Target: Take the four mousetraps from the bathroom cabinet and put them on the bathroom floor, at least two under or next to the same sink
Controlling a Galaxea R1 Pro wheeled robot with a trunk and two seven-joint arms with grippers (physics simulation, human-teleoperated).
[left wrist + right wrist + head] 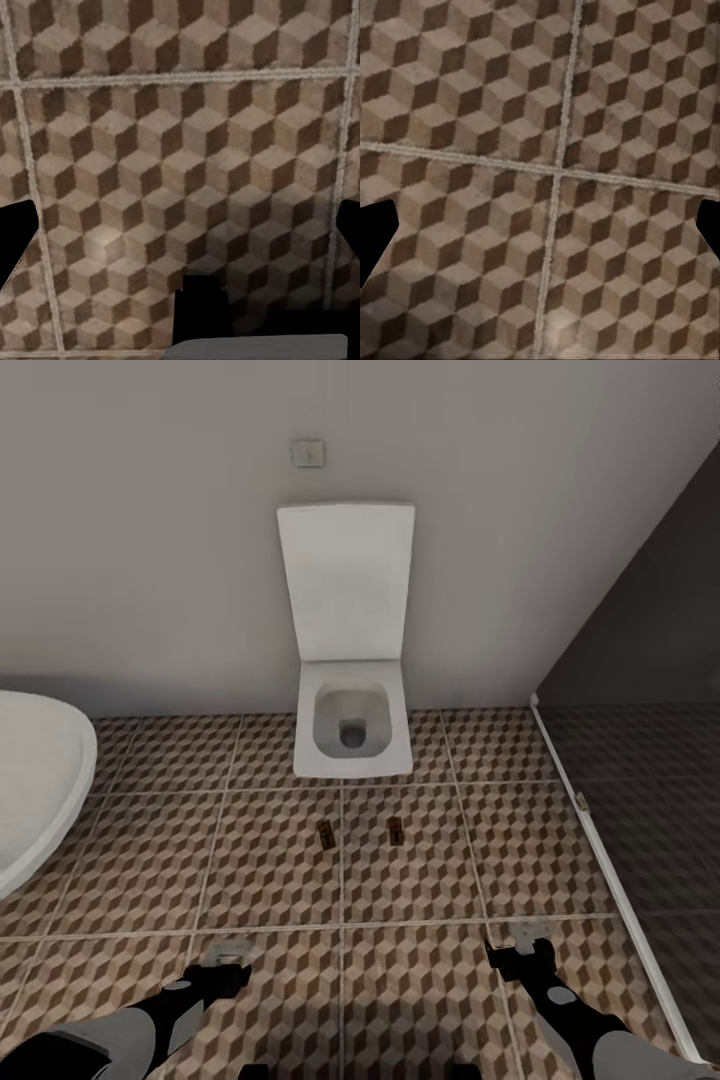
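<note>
I'm seeing two tiny dark-brown flat mousetraps, one [325, 836] and its twin [396, 830], lying on the cube-patterned brown-beige tiled bathroom floor [150, 860] at 12 o'clock, just before the white square toilet [352, 730], not by any sink. Left tool [222, 961] & right tool [524, 945] are hovering low, fingers apart, empty. I'm judging approx half done; sink placement pending.

Matt tiled floor [430, 880], glossy toilet [350, 660]
</note>
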